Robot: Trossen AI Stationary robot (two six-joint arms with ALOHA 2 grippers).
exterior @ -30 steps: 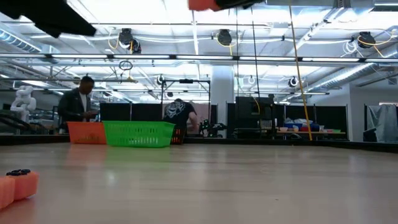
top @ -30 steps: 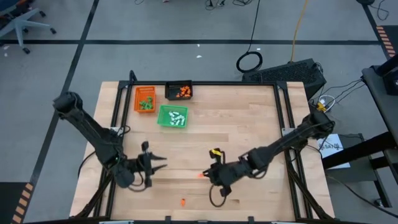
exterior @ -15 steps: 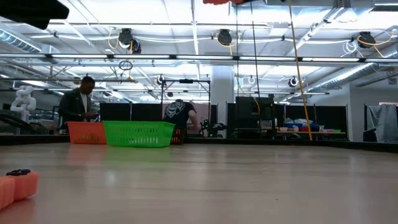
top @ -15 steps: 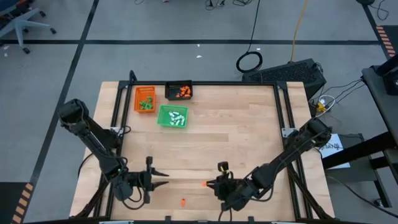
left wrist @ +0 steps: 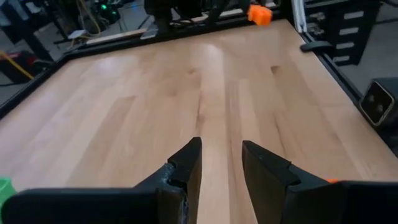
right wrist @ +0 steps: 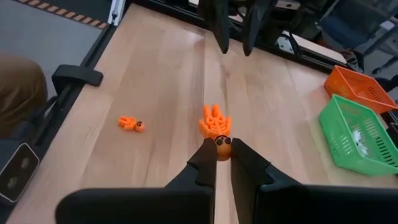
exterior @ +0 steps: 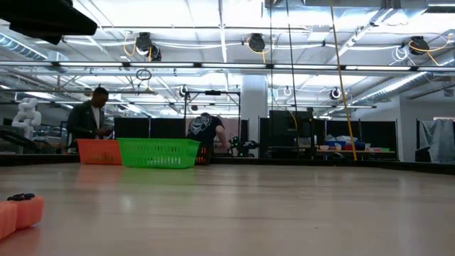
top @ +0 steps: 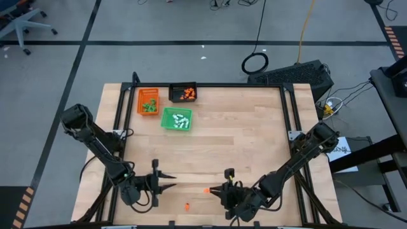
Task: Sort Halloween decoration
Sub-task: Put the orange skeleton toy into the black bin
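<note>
My right gripper (top: 213, 189) hovers near the table's front edge, shut on a tiny orange decoration piece (right wrist: 216, 127). That piece also shows as an orange dot (top: 207, 189) at the fingertips. My left gripper (top: 170, 186) faces it from the left, open, with nothing between its fingers (left wrist: 221, 163). A second orange piece (top: 187, 206) lies flat on the wood nearer the front edge, and shows again in the right wrist view (right wrist: 130, 124). It is the orange lump (exterior: 20, 211) at the left of the low view. My right gripper pinches the orange piece by its rounded end with dark spots (right wrist: 222, 145), between the two fingertips. The fingers slant slightly down and point toward the table's left. The piece's spiky end (right wrist: 215, 119) sticks out past the fingertips. It is held above the wood.
Three small trays stand at the far left of the table: an orange tray (top: 148, 102) with green pieces, a black tray (top: 183, 93) with orange pieces, and a green tray (top: 177, 119) with white pieces. Bare wood lies between them and the grippers. People stand in the room beyond.
Both grippers have moved toward the table's near edge and sunk a little. My right gripper has carried the orange piece along, still shut on it, and its arm has swung nearer the front edge. My left gripper's fingers stay apart as before.
</note>
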